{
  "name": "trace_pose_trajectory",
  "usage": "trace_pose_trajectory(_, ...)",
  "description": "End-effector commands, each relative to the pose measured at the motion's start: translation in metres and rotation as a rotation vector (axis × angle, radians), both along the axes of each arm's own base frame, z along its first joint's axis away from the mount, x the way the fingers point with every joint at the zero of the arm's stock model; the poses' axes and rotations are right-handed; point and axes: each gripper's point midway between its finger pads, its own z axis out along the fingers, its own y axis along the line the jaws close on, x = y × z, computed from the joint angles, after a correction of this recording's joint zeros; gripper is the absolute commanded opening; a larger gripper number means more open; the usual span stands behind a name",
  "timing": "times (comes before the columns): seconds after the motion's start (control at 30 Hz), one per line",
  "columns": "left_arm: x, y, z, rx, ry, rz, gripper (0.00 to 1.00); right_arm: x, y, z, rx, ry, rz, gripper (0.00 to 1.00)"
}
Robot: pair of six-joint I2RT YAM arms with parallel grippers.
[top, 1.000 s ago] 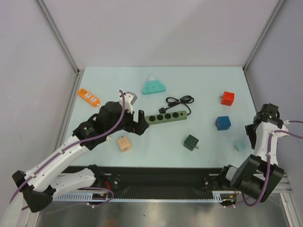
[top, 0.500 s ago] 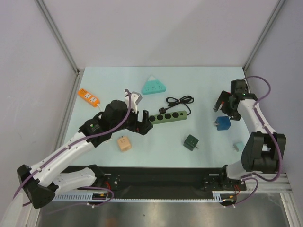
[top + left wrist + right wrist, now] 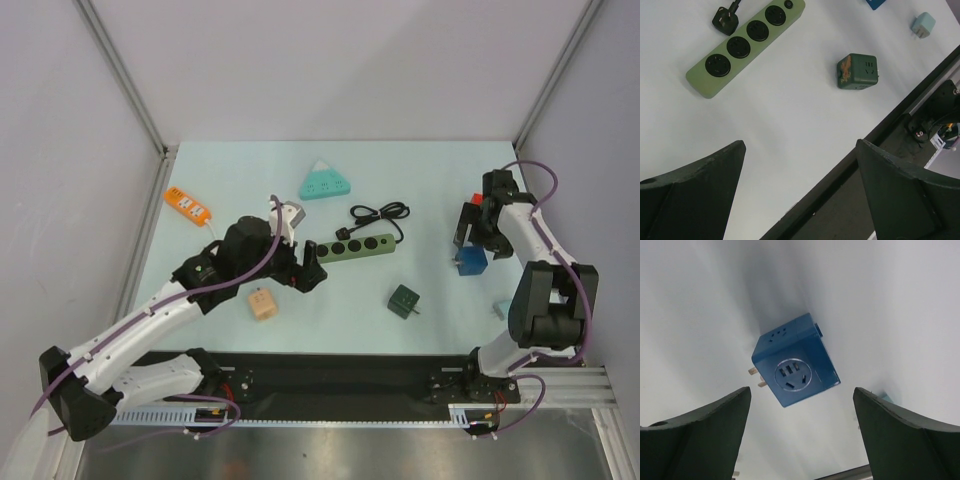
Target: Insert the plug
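Note:
A green power strip [image 3: 350, 246] lies mid-table, its black cable [image 3: 380, 212] coiled behind it. The left wrist view shows the strip [image 3: 747, 45] with the black plug [image 3: 725, 20] lying loose beside it. My left gripper [image 3: 305, 266] is open and empty, just left of and nearer than the strip's left end; in the left wrist view the gripper [image 3: 800, 145] hovers over bare table. My right gripper [image 3: 472, 243] is open and empty above a blue cube adapter [image 3: 470, 261]. In the right wrist view the gripper [image 3: 801, 389] frames the blue cube [image 3: 795, 367], apart from it.
A dark green cube [image 3: 404, 300] and a small light-blue adapter [image 3: 503, 310] sit near front right. A red cube [image 3: 483, 203] is partly behind the right arm. A peach cube [image 3: 262, 304], teal triangle socket [image 3: 325, 181] and orange strip [image 3: 187, 204] lie left and back.
My right arm has swung from the near right edge out over the blue cube. My left gripper has shifted slightly right and toward the front, still open.

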Motion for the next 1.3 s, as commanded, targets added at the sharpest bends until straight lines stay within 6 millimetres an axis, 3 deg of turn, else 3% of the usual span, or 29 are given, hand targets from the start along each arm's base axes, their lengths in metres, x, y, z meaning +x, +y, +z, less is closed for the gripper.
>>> trace_pose_trajectory(0.0, -0.004, -0.009, 0.012, -0.066, -0.020, -0.038, 0.98, 0.016, 0.006, -0.001, 0.046, 0.004, 0.074, 0.90)
trace_pose_trajectory(0.27, -0.009, -0.005, 0.022, -0.091, -0.028, -0.030, 0.97, 0.014, 0.009, -0.026, 0.056, 0.071, 0.112, 0.84)
trace_pose_trajectory(0.47, -0.020, -0.021, 0.025, -0.165, 0.061, -0.081, 0.95, 0.013, 0.011, -0.029, 0.056, 0.080, 0.125, 0.82)
trace_pose_trajectory(0.63, -0.022, -0.028, 0.031, -0.189, 0.083, -0.115, 0.94, 0.017, 0.022, -0.003, 0.062, 0.008, 0.151, 0.85)
trace_pose_trajectory(0.77, -0.019, -0.029, 0.027, -0.177, 0.085, -0.109, 0.94, 0.012, 0.006, 0.011, 0.013, 0.009, 0.122, 0.86)
trace_pose_trajectory(0.93, -0.021, -0.032, 0.022, -0.158, 0.104, -0.142, 0.94, 0.000, 0.007, -0.010, 0.023, 0.012, 0.147, 0.92)
trace_pose_trajectory(1.0, -0.022, -0.031, 0.023, -0.150, 0.102, -0.146, 0.95, 0.000, -0.002, -0.018, -0.003, 0.042, 0.134, 0.92)
trace_pose_trajectory(1.27, -0.018, -0.034, 0.028, -0.152, 0.102, -0.152, 0.94, 0.004, -0.003, -0.034, 0.073, 0.042, 0.134, 0.82)
